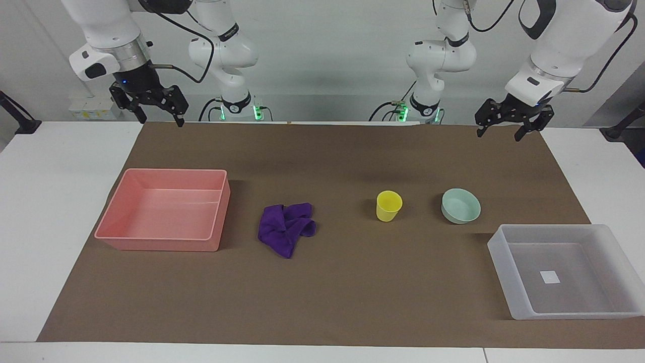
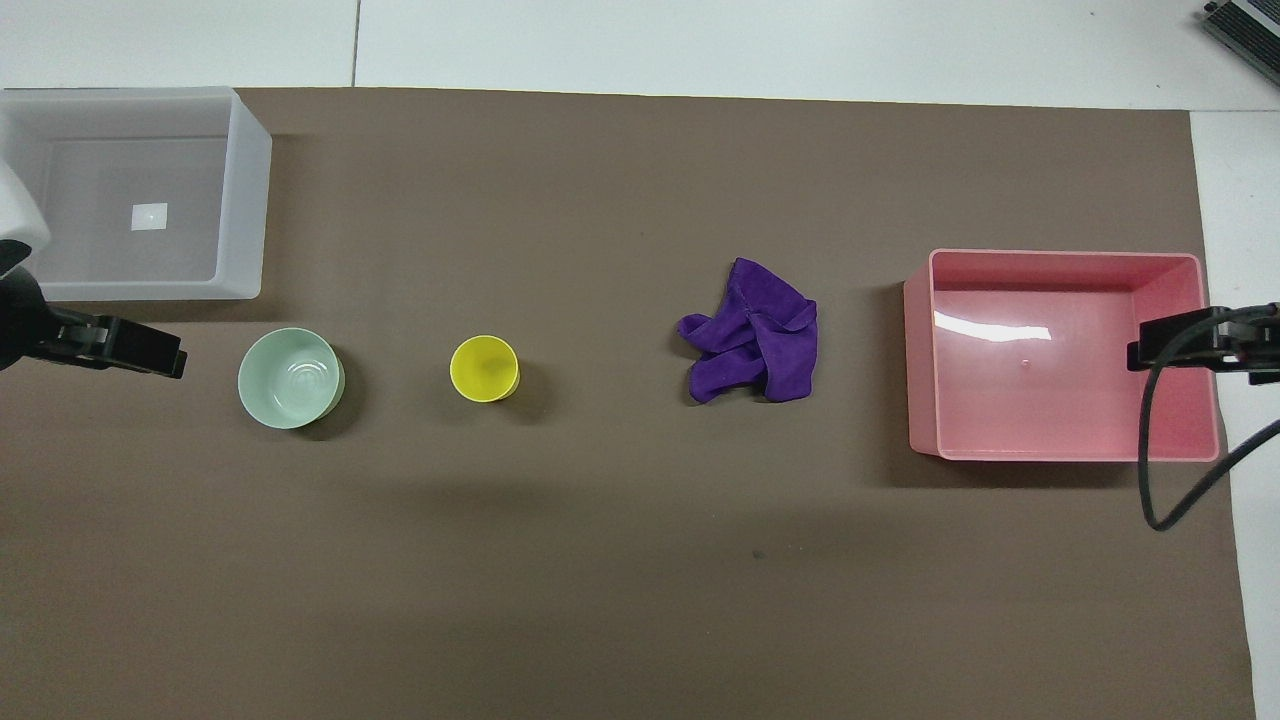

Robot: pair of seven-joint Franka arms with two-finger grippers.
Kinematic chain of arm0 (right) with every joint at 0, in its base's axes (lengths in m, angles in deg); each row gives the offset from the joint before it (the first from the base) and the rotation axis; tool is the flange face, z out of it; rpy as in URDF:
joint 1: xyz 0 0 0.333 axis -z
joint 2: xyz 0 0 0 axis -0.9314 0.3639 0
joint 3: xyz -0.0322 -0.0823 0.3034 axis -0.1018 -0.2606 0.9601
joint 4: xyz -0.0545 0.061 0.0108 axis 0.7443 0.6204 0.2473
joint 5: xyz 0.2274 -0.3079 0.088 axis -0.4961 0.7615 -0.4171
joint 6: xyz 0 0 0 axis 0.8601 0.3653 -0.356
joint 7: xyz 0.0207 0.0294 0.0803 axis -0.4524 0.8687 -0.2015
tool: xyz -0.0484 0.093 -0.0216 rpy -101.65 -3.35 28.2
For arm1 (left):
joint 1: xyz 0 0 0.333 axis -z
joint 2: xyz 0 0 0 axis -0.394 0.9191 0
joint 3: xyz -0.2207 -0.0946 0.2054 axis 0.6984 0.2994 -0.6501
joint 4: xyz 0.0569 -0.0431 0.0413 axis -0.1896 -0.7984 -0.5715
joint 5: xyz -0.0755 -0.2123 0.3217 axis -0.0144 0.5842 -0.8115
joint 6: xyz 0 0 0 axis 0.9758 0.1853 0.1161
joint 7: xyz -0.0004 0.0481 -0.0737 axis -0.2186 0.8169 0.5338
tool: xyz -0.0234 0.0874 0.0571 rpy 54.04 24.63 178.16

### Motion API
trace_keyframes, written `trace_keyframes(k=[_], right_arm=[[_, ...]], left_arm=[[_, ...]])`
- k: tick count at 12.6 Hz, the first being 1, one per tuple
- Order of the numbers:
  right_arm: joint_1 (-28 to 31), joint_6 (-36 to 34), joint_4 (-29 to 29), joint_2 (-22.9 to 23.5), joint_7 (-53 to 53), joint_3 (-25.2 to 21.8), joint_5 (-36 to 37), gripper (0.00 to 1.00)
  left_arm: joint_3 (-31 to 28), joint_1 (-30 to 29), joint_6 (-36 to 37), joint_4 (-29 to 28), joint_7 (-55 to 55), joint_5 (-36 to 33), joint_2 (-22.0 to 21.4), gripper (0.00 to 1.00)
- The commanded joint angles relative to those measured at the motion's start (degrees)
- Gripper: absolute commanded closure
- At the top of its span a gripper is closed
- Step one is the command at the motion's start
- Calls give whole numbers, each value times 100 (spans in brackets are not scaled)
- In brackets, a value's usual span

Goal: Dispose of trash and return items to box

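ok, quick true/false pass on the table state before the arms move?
1. The cloth lies between the pink tray and the cup. True.
2. The cup is already in the clear box. False: it stands upright on the brown mat, and the box holds nothing.
3. The bowl sits beside the cup, toward the left arm's end. True.
4. The right tool holds the cloth. False: it hangs open and holds nothing, above the pink tray's outer side wall.
5. The left tool is open, holding nothing. True.
6. The bowl is upside down. False: it sits rim up.
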Motion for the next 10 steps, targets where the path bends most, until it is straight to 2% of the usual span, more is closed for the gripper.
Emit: trace_keyframes(k=[1, 6, 10], right_arm=[[4, 166, -158, -108, 63, 21, -26, 0], [57, 315, -237, -135, -34, 21, -26, 0], [4, 324, -342, -161, -34, 21, -26, 0]], left_arm=[[37, -32, -80, -204, -49, -81, -168, 0], [46, 38, -98, -195, -31, -107, -168, 0], [54, -23, -441, -221, 13, -107, -151, 0]])
